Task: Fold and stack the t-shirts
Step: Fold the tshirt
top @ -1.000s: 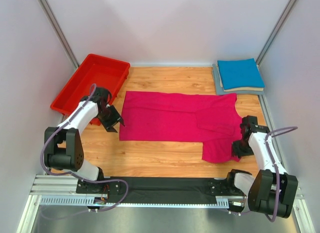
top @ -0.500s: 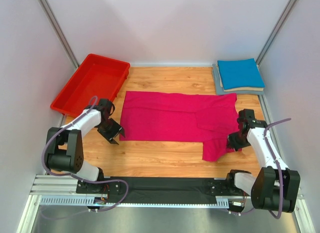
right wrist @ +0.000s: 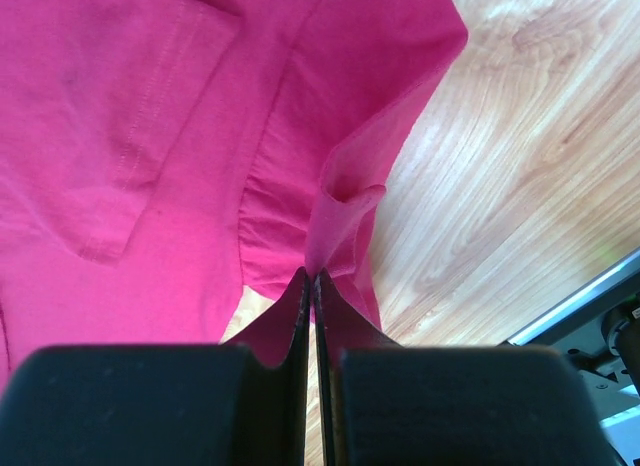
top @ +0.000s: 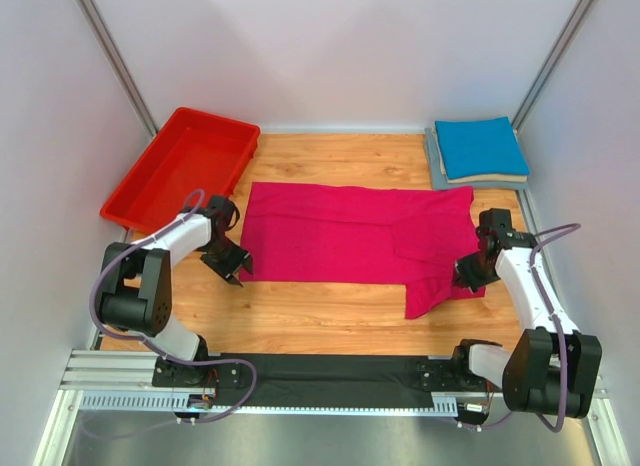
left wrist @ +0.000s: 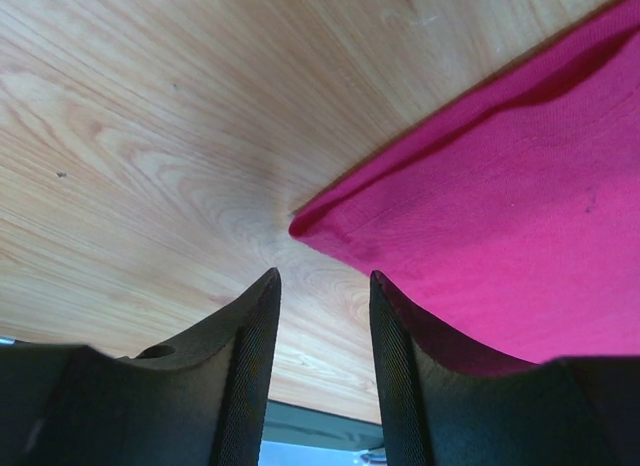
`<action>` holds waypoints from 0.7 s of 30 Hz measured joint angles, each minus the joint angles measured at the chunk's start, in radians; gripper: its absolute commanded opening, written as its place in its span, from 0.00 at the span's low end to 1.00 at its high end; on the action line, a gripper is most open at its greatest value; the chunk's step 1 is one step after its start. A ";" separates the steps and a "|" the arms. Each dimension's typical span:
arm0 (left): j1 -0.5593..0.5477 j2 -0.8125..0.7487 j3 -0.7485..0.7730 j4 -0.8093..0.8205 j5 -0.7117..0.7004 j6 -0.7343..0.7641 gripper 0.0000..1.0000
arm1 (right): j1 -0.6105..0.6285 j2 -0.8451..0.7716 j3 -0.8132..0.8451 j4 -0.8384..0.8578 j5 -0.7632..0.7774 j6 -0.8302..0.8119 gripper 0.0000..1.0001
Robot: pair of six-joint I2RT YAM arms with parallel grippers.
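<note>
Left pincer (top: 232, 270) of mine hangs low over the counter (top: 330, 316) with its jaws parted and nothing caught between them; from my left wrist I see only bare wood in the gap. Just ahead of its tips, a little to the right, lies the near left corner of the pink shirt (top: 340, 236), its hem lifted slightly off the wood in a soft fold. The right-hand finger (left wrist: 405, 386) of this pincer sits at the cloth's edge; whether it touches I cannot tell. Beyond this pincer and off to its left stands the red bin (top: 190, 166), apart from the shirt.

The pink shirt lies spread across the middle of the counter between my two pincers, one sleeve folded in over the body and a flap reaching toward me on the right pincer's side.

My right pincer (top: 470, 276) is clamped tight on the pink shirt. From my right wrist its two fingers (right wrist: 290, 386) press together with a thin ridge of pink cloth nipped between their tips. The cloth rises into a small curl just ahead of the grip, the rest of the shirt spreads away ahead and to the left, and wood shows to the right.

Farther beyond the right pincer, in the far corner of the counter, sits a folded stack just beside the pink shirt's far right corner: the blue shirt (top: 480, 146) on top, a pale layer under it, and the grey shirt (top: 434, 161) at the bottom.
</note>
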 measured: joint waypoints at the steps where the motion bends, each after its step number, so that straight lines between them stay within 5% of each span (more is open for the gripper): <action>1: -0.002 0.002 0.000 0.000 -0.007 -0.002 0.48 | 0.000 0.002 0.007 0.001 0.000 -0.003 0.00; 14: -0.013 -0.002 0.000 0.004 -0.057 -0.073 0.50 | 0.000 0.007 0.031 0.000 0.000 -0.019 0.00; 21: -0.003 -0.148 -0.016 -0.103 -0.118 -0.243 0.52 | 0.000 0.007 0.032 0.001 -0.008 -0.026 0.00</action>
